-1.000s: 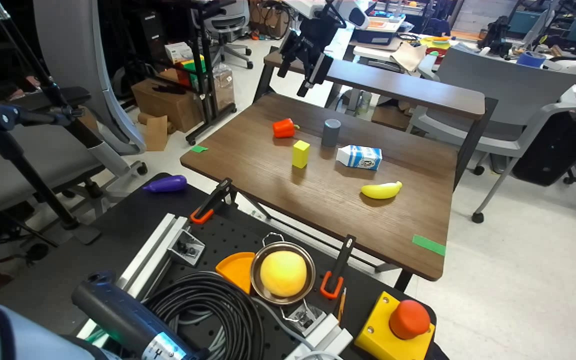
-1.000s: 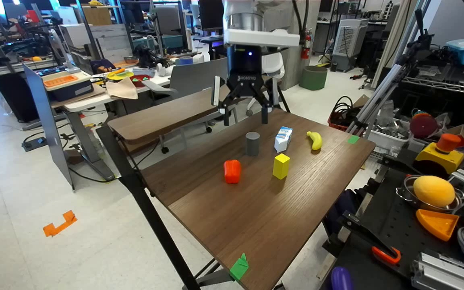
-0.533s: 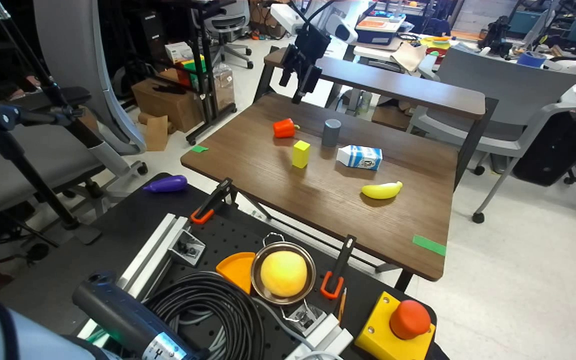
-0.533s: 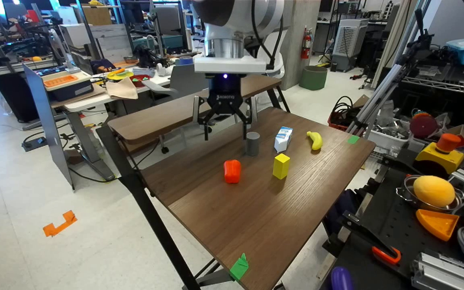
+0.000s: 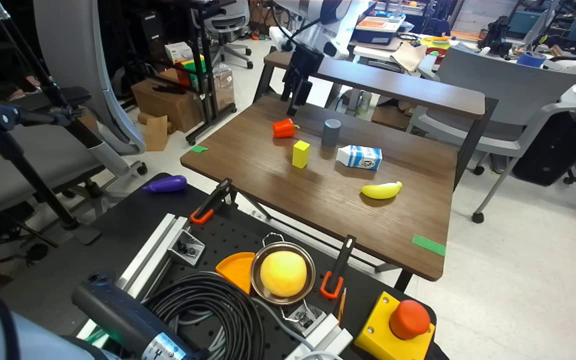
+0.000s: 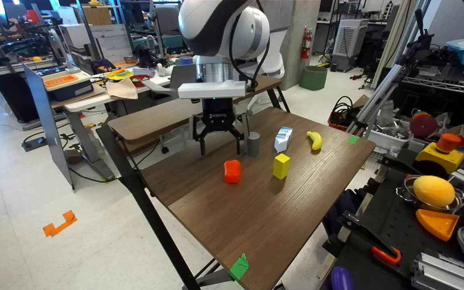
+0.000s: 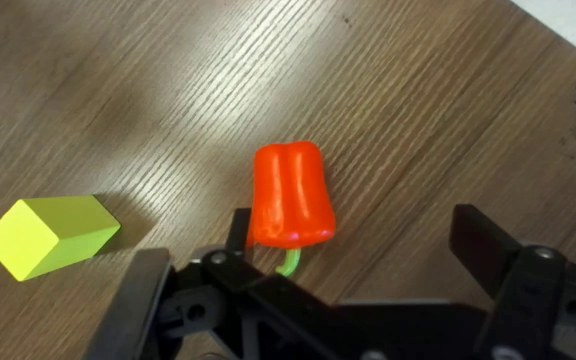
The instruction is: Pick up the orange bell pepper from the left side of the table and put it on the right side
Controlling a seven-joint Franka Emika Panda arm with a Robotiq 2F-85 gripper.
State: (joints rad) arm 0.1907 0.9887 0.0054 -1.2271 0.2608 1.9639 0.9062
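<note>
Orange pepper (image 5: 283, 128): on the table (image 5: 248, 155), toward the left end in an exterior view, near but apart from the yellow block (image 5: 301, 154). Gripper (image 6: 220, 151): fingers (image 7: 483, 247) spread, holding nothing, above the table. Progress, by judgement: transfer not begun; grasp, lift, carry to the right side and release all outstanding. Orientation: pepper lies on its side, long axis nearly up-and-down in the wrist view, stem (image 7: 290, 260) toward the gripper; axis roughly square to the line joining the fingers.

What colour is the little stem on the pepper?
Light green. The stem shows best in the wrist view.
</note>
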